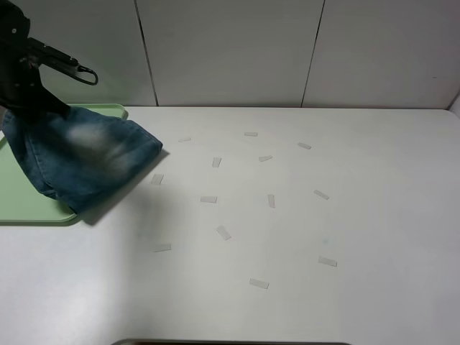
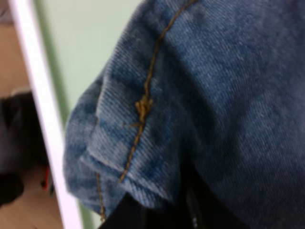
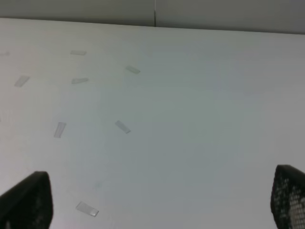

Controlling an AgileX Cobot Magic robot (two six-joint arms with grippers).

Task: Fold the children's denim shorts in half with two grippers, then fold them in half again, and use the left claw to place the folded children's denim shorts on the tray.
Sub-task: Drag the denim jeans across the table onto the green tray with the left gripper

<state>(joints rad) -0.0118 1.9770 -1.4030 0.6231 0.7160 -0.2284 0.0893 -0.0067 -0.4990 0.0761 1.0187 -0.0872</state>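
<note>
I carry the folded denim shorts pinched in my left claw, hanging half over the pale-green tray, half past its edge. Best shift further in before lowering flat. My left arm hangs high above; my right claw stands spread, empty.

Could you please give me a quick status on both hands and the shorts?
Left hand shut on folded blue denim shorts, hanging partly over pale-green plastic tray. Right hand open, empty, over bare white table. Nothing in the way.
</note>
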